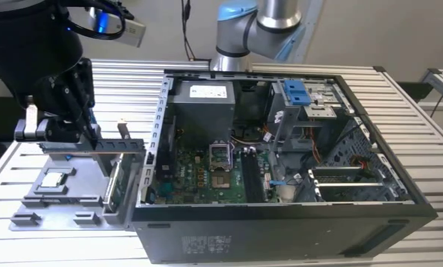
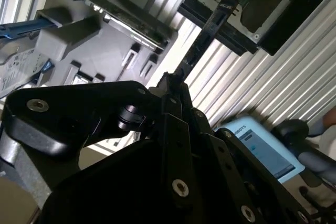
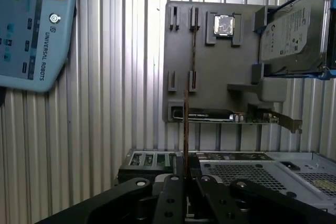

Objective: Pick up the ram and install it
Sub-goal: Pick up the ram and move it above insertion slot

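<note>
Hand (image 1: 88,136) clamps ram (image 1: 121,146) abv gray tray (image 1: 88,181) — edge-on in first wrist view, broadside in exterior view

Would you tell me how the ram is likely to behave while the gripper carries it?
The ram is probably stiff: it juts straight from the gripper without sagging. Seen edge-on it looks very thin, so likely light, but a sideways knock might crack it.

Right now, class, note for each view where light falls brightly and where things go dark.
Exterior view: the computer case is shadowed inside, the slatted table bright. Second wrist view: the gripper, shut on the ram, is a dark silhouette against the glaring table. First wrist view: light brightest at the top middle, the ram a thin dark line.
</note>
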